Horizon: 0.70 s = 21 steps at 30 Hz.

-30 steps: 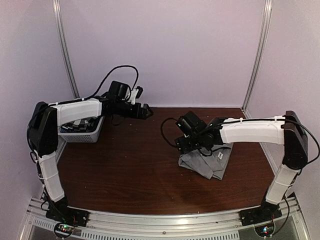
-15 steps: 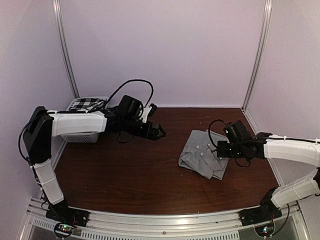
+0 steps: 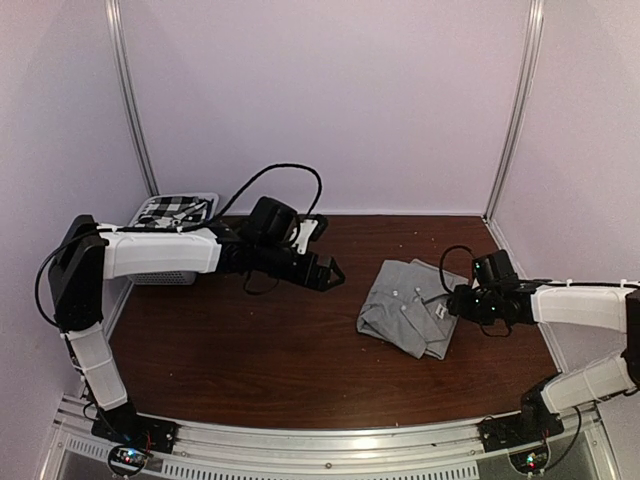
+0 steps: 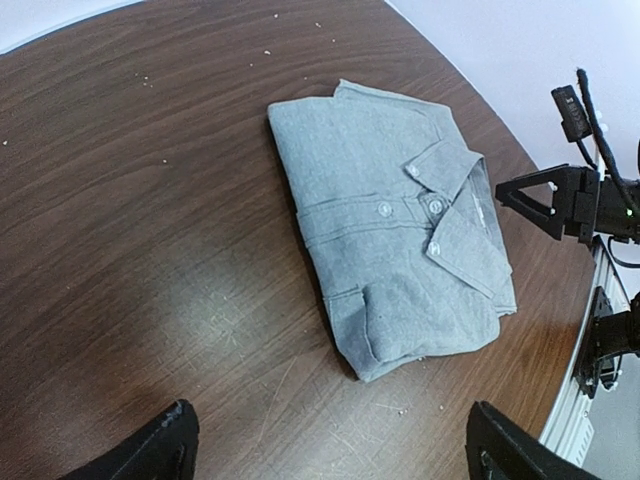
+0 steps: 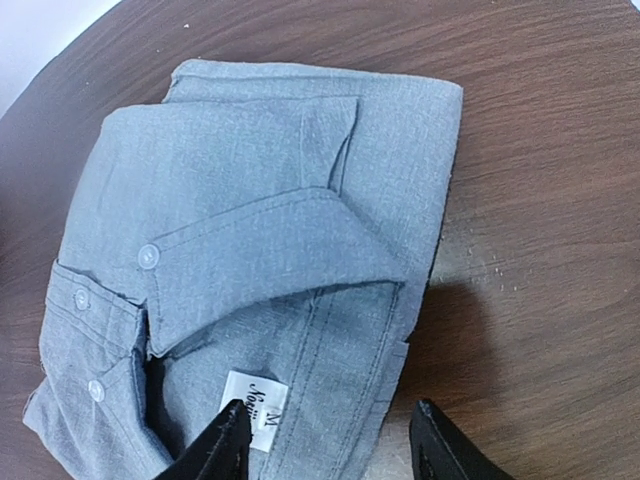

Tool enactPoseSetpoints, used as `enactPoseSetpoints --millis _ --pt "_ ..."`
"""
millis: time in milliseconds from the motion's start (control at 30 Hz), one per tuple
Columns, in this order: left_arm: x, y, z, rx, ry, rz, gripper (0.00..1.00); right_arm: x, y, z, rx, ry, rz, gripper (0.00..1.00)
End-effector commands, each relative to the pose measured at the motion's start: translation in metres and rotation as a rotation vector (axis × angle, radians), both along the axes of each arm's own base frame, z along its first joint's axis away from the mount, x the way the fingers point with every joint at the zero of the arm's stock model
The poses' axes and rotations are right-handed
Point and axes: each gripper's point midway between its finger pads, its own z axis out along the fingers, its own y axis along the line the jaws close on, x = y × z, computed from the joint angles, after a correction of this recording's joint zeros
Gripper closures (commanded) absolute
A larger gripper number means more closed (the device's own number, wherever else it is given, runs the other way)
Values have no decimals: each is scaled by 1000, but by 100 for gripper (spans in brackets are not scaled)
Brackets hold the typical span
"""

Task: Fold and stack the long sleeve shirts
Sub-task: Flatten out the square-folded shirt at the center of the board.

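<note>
Folded grey shirt (image 3: pixel 408 318) was seen on the tabletop (image 3: pixel 250 350), right of centre; checked shirt (image 3: pixel 170 210) was seen in the basket (image 3: pixel 165 273). Left claw (image 4: pixel 330 445) was held wide open, right claw half open and closing, both empty. Risk: right claw was poised over the collar edge; fold could be snagged and undone.

the left arm (image 3: pixel 160 250) is standing tall at its shoulder and holding its white forearm level, pointing out to its right, with the left gripper (image 3: pixel 325 272) hanging at the front, its two dark fingers (image 4: pixel 165 445) spread wide and gripping nothing. the right arm (image 3: pixel 585 305) is folding low at the elbow, its forearm lying nearly flat and pointing inward, while the right gripper (image 3: pixel 455 302) is aiming left, fingers (image 5: pixel 225 450) parted and holding nothing. the two grippers are facing each other, well apart.
</note>
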Motion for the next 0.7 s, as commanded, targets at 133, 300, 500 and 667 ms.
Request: enactPoseSetpoints --millis 133,300,500,667 --pt "2 -5 11 -34 -29 6 6 10 6 -12 76 -5 4 47" --pt "3 -6 10 -34 -25 5 5 13 8 -17 81 1 3 52" --pt "3 -6 10 -35 -24 3 6 15 7 -15 73 0 2 66" --pt "3 -6 9 -33 -22 3 6 18 10 -8 75 -5 13 88"
